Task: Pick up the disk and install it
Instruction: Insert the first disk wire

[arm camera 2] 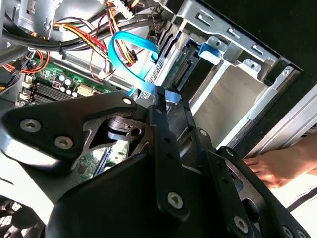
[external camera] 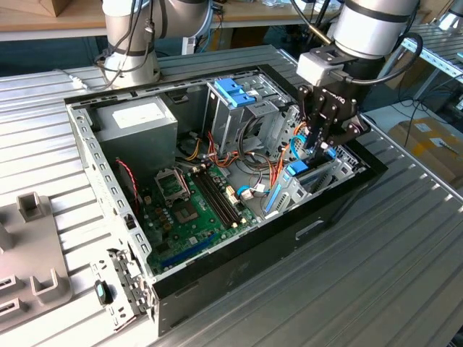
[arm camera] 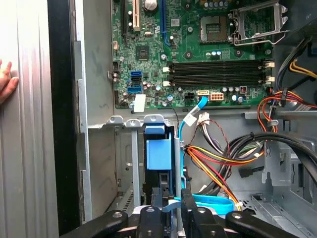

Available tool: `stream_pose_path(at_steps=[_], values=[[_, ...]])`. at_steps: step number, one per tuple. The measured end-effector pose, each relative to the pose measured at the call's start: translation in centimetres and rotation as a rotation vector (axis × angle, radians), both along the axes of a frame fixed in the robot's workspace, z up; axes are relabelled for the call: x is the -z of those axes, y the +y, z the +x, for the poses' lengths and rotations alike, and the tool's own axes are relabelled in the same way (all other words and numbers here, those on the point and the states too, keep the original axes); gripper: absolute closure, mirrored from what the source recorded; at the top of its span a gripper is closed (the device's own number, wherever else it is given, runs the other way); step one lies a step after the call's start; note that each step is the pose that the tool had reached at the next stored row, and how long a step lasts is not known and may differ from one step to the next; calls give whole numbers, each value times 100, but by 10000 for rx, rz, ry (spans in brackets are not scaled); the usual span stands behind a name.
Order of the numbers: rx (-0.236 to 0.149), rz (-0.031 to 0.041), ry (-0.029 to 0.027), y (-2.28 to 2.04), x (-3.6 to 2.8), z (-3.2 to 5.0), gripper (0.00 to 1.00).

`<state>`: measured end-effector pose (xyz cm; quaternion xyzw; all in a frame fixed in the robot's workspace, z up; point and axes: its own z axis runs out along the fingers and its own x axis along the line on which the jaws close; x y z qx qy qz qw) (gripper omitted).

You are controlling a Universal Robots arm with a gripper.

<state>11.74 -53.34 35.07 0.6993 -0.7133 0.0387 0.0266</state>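
The disk (arm camera: 158, 153) stands on edge in the narrow drive bay at the front corner of the open computer case (external camera: 108, 181), with its light blue carrier facing me. In the exterior view the disk's blue carrier (external camera: 296, 170) shows just under the black gripper (external camera: 323, 148), at the case's end on the exterior view's right. In the first wrist view my gripper (arm camera: 171, 202) has its two black fingers close together on a light blue edge of the carrier. The second wrist view shows the gripper (arm camera 2: 166, 101) pinching that same blue edge.
A hand (arm camera 2: 270, 168) rests on the table outside the case wall (arm camera: 62, 124). Orange and yellow cable bundles (arm camera: 218, 158) and a blue data cable (arm camera 2: 124, 44) hang beside the bay. The motherboard (external camera: 188, 210), a metal drive cage with a blue bracket (external camera: 235, 90) and the power supply (external camera: 137, 119) fill the case.
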Motion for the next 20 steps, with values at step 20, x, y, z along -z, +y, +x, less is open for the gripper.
stream_pose_path(at_steps=[20], values=[[1,-277,287,29,3,127,71]])
